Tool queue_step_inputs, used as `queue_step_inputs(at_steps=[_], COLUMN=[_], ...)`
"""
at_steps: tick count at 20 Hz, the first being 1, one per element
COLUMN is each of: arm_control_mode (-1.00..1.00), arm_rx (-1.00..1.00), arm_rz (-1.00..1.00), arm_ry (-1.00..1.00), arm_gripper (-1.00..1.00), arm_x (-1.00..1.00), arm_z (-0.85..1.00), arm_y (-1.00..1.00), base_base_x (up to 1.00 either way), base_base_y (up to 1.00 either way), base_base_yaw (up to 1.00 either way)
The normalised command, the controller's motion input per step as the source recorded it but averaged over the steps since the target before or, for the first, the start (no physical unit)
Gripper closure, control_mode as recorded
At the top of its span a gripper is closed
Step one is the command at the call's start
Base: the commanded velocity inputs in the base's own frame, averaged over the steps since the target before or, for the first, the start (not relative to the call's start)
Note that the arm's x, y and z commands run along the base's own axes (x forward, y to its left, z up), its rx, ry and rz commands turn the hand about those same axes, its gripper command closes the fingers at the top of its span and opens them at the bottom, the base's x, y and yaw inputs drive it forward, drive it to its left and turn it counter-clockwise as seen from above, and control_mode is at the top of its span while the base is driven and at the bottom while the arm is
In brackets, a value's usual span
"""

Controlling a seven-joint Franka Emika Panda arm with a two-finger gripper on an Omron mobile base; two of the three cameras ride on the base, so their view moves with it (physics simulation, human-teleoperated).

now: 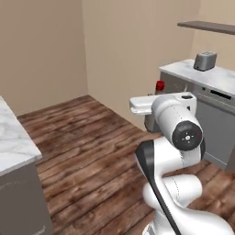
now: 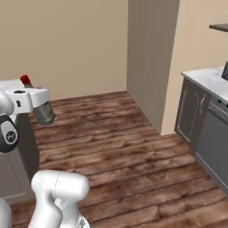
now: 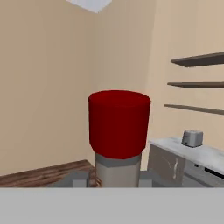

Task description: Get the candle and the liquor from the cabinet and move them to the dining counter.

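The pincer (image 3: 114, 180) is clamped on the liquor (image 3: 118, 131), its two dark tips pressed to either side of the grey neck just under the red cap, so the bottle rides in the grip in mid-air above the floor (image 1: 92, 156). From the right base camera the bottle (image 2: 41, 107) hangs tilted from the white hand, red cap up and toward the robot, grey body sloping down and away. From the left base camera the red cap (image 1: 159, 85) peeks over the hand, the grey lower end of the bottle showing below it.

Below the pincer lie dark brown wooden planks, running out to plain beige walls. Beside the arm on its left stands a counter (image 1: 13, 137) with a white, grey-veined marble top and a grey-brown base; the left base camera shows its top, the right one mostly its dark side (image 2: 24, 142).

Farther off, to the right of the pincer, grey cabinets (image 2: 191, 116) carry a second marble top with a toaster (image 1: 204, 60) on it, also small in the hand camera. Beyond that, the hand camera catches three dark wall shelves (image 3: 197, 83); the left base camera shows one
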Motion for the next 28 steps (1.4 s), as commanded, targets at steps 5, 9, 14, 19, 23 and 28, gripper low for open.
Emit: queue_step_inputs(at_steps=[5,9,14,19,23,28], arm_control_mode=[1.00,1.00,1.00,1.00,1.00,1.00], arm_rx=[0.00,0.00,0.00,0.00,0.00,0.00], arm_rz=[0.00,0.00,0.00,0.00,0.00,0.00], arm_ry=[0.00,0.00,0.00,0.00,0.00,0.00], arm_gripper=[1.00,1.00,1.00,1.00,1.00,1.00], arm_x=[0.00,0.00,0.00,0.00,0.00,0.00], arm_z=[0.00,0.00,0.00,0.00,0.00,0.00], arm_y=[0.00,0.00,0.00,0.00,0.00,0.00], base_base_x=[0.40,0.47,0.55,0.73,0.87,0.98], base_base_y=[-0.61,-0.62,-0.50,-0.46,-0.42,-0.28], base_base_yaw=[0.32,0.33,0.29,0.28,0.27,0.25])
